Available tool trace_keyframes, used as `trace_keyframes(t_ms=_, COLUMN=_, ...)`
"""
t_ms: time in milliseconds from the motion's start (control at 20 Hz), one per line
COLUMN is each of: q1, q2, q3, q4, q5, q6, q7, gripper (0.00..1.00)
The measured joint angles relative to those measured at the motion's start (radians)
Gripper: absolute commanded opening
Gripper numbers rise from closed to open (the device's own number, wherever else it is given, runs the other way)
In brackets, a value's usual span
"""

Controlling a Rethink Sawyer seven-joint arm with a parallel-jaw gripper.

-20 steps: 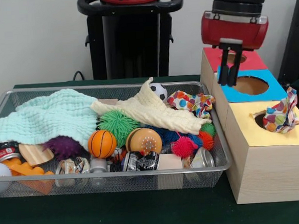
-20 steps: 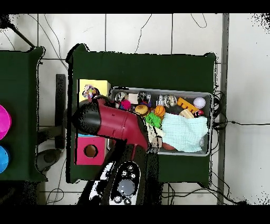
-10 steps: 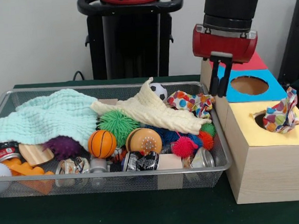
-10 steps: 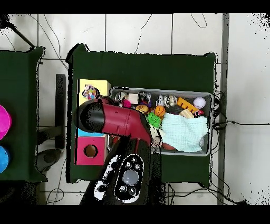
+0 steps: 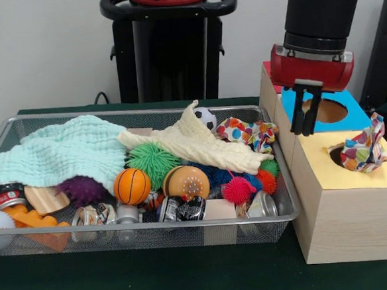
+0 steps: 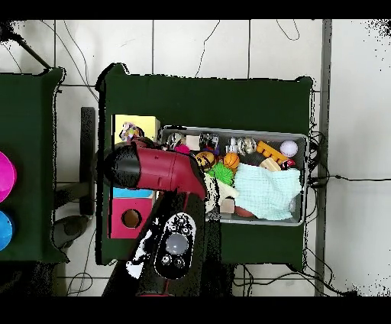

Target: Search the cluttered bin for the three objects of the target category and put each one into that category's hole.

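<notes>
Cloths seem to be the target here: a polka-dot one [image 5: 362,148] is already stuffed halfway into the hole in the yellow top of the wooden sorting box [image 5: 344,214], while the rest wait in the wire bin [image 5: 28,244] beside it — a big mint cloth [image 5: 58,154] over the left end, a cream cloth [image 5: 197,143] draped across the middle, and a second polka-dot scrap [image 5: 248,132] against the bin's right wall. Compared with half a second ago, the arm has come down a little, and the gripper [image 5: 306,114] now hangs over the seam between the blue and yellow panels, jaws close together and holding nothing. My guess is it means to poke the dangling cloth fully in, or it is hesitating before the next pick. Balls, cans and blocks lie under the cloths. Everything sits on a dark green surface [image 5: 149,277]; behind are a pale wall and a black stand, with tiled floor around.
</notes>
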Motion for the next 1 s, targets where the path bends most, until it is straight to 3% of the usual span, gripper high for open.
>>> trace_keyframes(t_ms=1000, q1=0.05, q2=0.003, q3=0.004, q4=-0.079, q5=-0.001, q6=0.0, q7=0.0, gripper=0.0)
